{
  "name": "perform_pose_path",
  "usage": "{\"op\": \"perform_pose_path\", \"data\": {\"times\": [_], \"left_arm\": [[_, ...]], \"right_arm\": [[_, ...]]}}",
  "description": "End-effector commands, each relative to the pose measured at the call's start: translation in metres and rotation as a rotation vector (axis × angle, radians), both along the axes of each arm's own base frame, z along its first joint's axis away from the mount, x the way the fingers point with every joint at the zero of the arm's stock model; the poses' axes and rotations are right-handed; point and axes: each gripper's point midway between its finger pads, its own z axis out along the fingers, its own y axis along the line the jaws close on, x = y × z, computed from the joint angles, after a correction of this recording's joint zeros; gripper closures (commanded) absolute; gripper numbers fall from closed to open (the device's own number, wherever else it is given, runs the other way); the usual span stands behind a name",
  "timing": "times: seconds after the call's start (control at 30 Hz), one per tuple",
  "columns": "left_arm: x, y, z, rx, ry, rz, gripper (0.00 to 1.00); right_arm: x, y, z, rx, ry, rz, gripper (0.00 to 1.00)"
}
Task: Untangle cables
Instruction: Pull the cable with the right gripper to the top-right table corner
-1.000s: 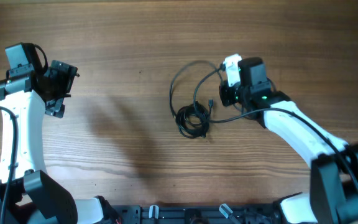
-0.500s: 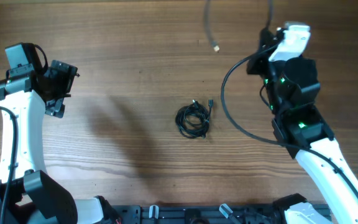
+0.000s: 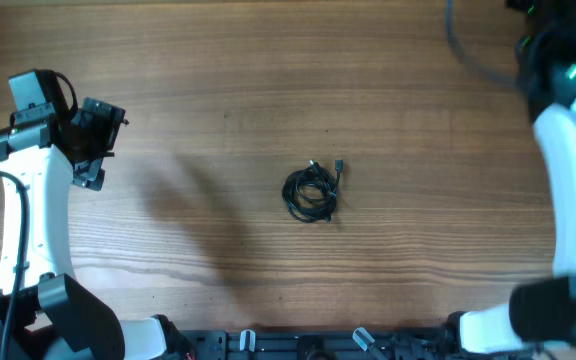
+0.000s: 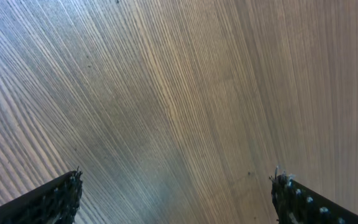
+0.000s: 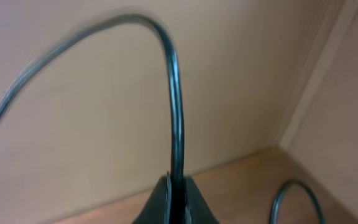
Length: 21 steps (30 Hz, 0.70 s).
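Note:
A small knot of thin black cables (image 3: 312, 190) with a plug end lies at the middle of the wooden table. My right gripper (image 5: 177, 186) is shut on one black cable (image 5: 174, 93), which rises from between the fingers and arcs away to the left. In the overhead view that arm (image 3: 568, 110) is raised at the far right top corner, and a blurred stretch of the held cable (image 3: 458, 40) shows by it. My left gripper (image 4: 176, 190) is open and empty over bare wood at the table's left side, also seen from overhead (image 3: 93, 140).
A second loop of black cord (image 5: 291, 196) shows at the lower right of the right wrist view. A beige wall fills that view's background. Black fixtures (image 3: 308, 345) line the table's front edge.
My right arm has lifted one cable out of the bunch and carried it up and to the far right. The remaining knot stays at the middle. The left arm has not moved.

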Motion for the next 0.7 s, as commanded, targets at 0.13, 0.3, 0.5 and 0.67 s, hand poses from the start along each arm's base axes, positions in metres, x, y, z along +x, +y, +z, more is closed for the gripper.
{"op": "perform_pose_path", "data": {"times": [0.13, 0.3, 0.5, 0.67], "left_arm": [[0.0, 0.001, 0.008, 0.015, -0.016, -0.006, 0.0], [0.0, 0.001, 0.008, 0.015, -0.016, -0.006, 0.0], [0.0, 0.001, 0.008, 0.015, -0.016, -0.006, 0.0], [0.0, 0.001, 0.008, 0.015, -0.015, -0.006, 0.0]], "right_arm": [[0.047, -0.082, -0.163, 0.007, 0.382, 0.038, 0.96], [0.037, -0.091, -0.249, 0.107, 0.569, 0.008, 0.0], [0.014, -0.083, -0.204, 0.362, 0.46, -0.088, 0.0], [-0.048, -0.119, -0.251, 0.51, 0.652, -0.259, 0.0]]}}
